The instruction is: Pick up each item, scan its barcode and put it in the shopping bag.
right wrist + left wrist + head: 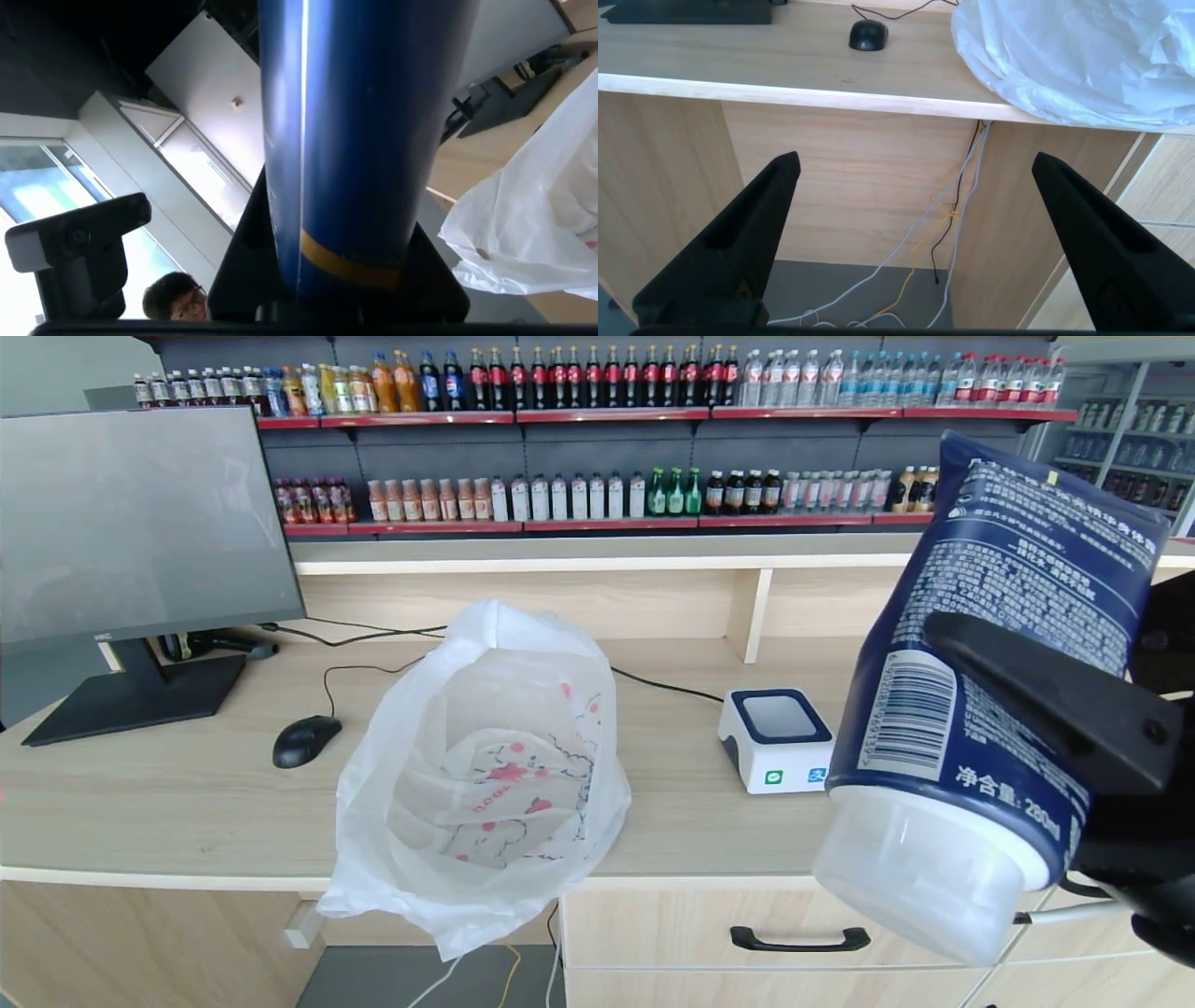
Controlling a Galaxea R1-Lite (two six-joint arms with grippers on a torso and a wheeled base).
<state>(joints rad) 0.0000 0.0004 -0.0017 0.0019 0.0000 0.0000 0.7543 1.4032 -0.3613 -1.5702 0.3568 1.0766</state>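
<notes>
Blue tube (1018, 551) right up close, cap (924, 877) down, clamped across its middle in my right hand (1055, 709), up in the air to the right of the scanner (775, 737). The barcode (904, 714) faces me, not the scanner. It's soft, squeezy plastic, probably slick, so I'd grip near the stiffer cap end, gently. Can't really tell how full it is. My left hand (915, 243) is spread wide and holds nothing, in front of the counter (168, 793) edge by the shopping bag (495, 756).

My right gripper (1055, 709) holds a blue tube (1018, 551) in the air, cap down. The open white bag (485, 775) sits at the counter's (140, 803) front edge, with the scanner (775, 737) just beside it.
</notes>
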